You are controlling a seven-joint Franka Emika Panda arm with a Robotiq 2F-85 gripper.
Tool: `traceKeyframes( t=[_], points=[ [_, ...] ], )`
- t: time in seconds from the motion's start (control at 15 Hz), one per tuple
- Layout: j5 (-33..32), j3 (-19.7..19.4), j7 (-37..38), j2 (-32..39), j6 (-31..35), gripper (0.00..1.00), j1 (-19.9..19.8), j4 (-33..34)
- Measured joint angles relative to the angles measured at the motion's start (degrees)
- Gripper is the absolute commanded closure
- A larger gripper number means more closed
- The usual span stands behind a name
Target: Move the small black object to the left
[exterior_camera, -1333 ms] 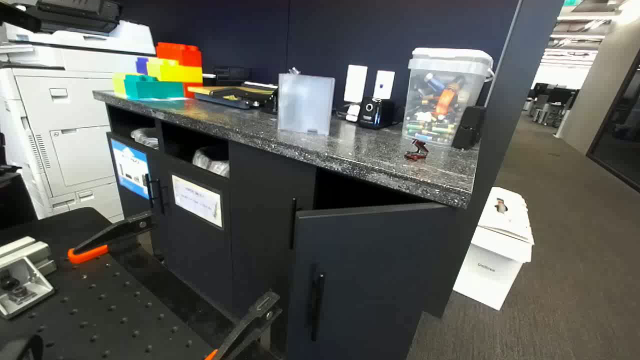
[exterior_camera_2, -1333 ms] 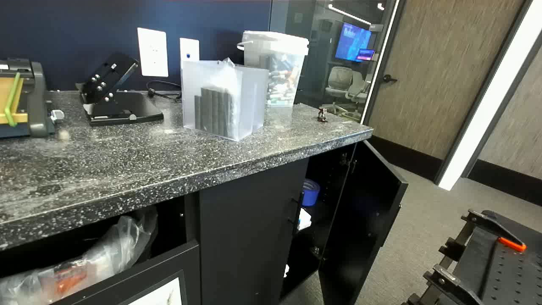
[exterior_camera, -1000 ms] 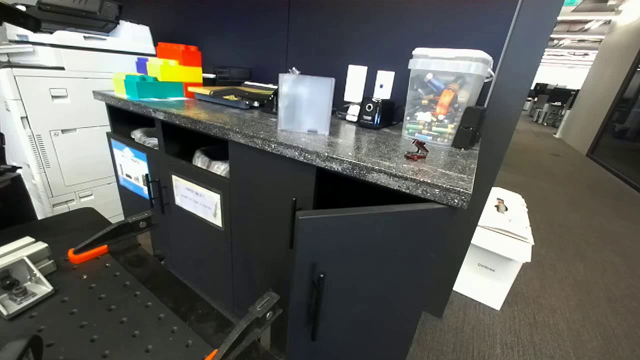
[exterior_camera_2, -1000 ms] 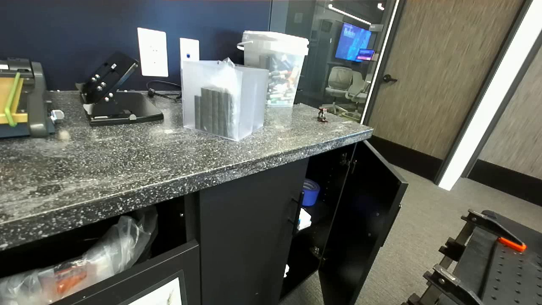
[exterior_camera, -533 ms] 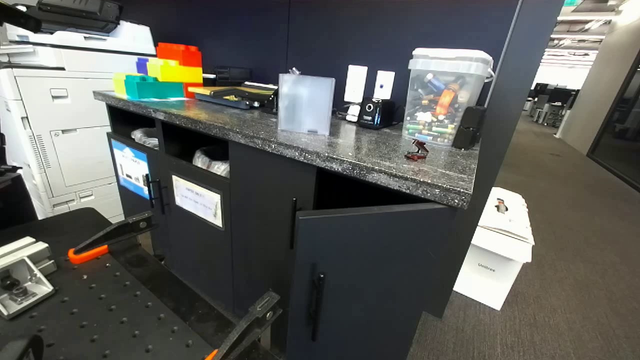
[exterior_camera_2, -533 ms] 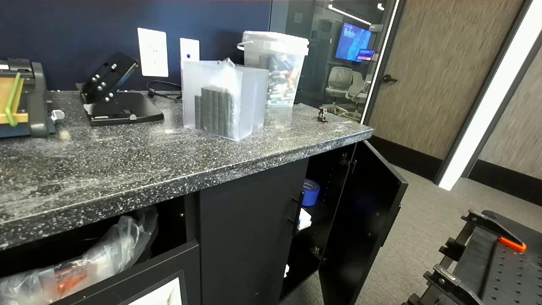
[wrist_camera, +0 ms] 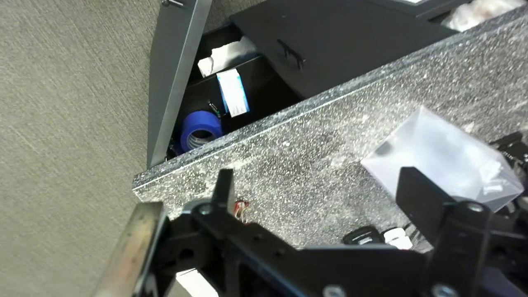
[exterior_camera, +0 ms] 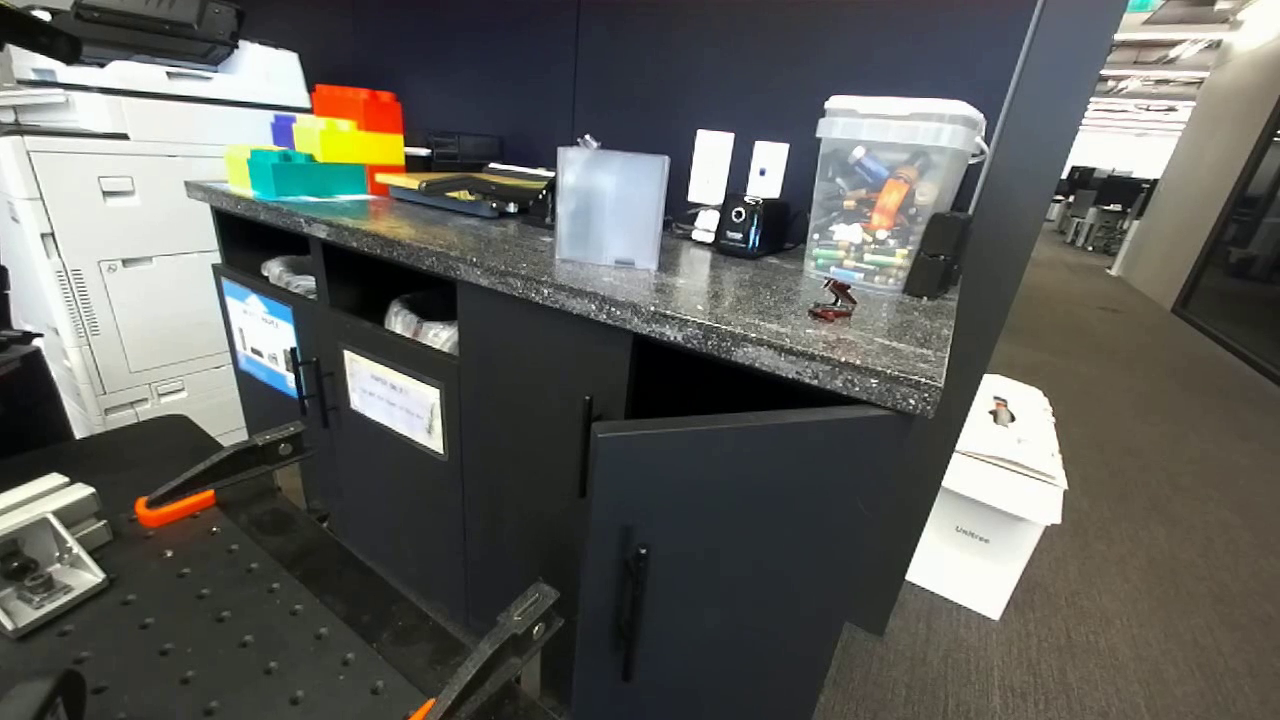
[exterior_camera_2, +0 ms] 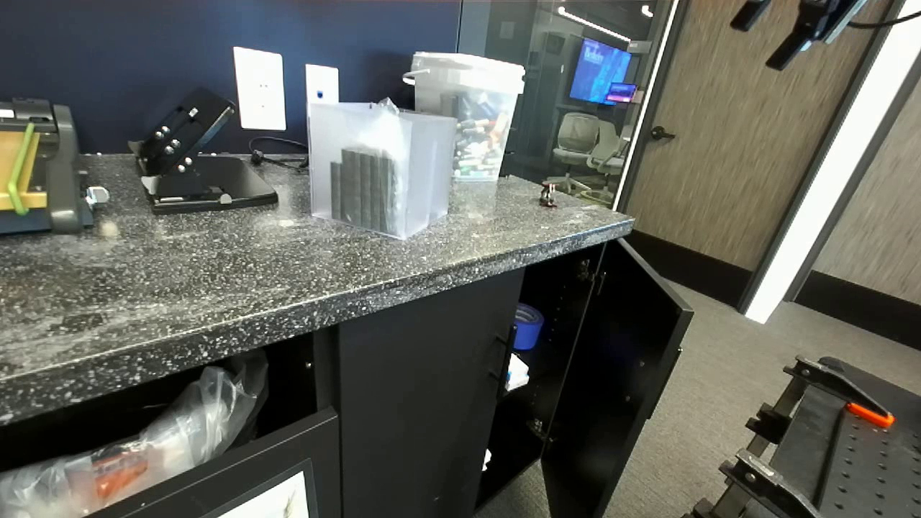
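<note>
Lining up the gripper [wrist_camera: 317, 177]: 2 fingers [wrist_camera: 224, 187], wide apart, nothing between them; it hangs high above the counter [exterior_camera_2: 237, 273], so this is probably the approach.
Small black object [exterior_camera: 836, 308]: 1, taken to be the dark, reddish item on the counter; well below the gripper, showing just beside the inner side of the finger at the wrist view's left, which may hide part of it.
Finger gap: best shift the gripper toward that finger's side until the object sits midway, then go straight down, slowly.
Counter top: the object is low, so the tips should end just above the surface; a light squeeze should do, as a sideways brush could tip it.
Leftward path: probably away from the counter's free end, toward the frosted box [wrist_camera: 437, 144] in both exterior views.
Frosted box: 1, below the gripper, next to the finger at the wrist view's right; set down short of it.
Black box [wrist_camera: 362, 235]: 1, below the gripper; bigger, so a less likely target.
Lidded tub [exterior_camera: 890, 200]: 1, lower than the gripper, well apart.
Blue tape [wrist_camera: 201, 128]: at least 1 roll, below the gripper, inside the cabinet.
Open door [wrist_camera: 177, 82]: 1, below the gripper.
Wall plates [exterior_camera_2: 259, 88]: 2, well apart from the gripper.
</note>
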Motion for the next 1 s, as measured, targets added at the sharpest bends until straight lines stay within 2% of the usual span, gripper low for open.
traceKeyframes(
  t=[0.67, 1.0],
  points=[
    [1.6, 0.7, 12.9, 34.0, -0.7, 0.00, -2.9, 32.2],
    [1.4, 0.9, 19.5, 48.2, -5.2, 0.00, -3.6, 46.9]
  ],
)
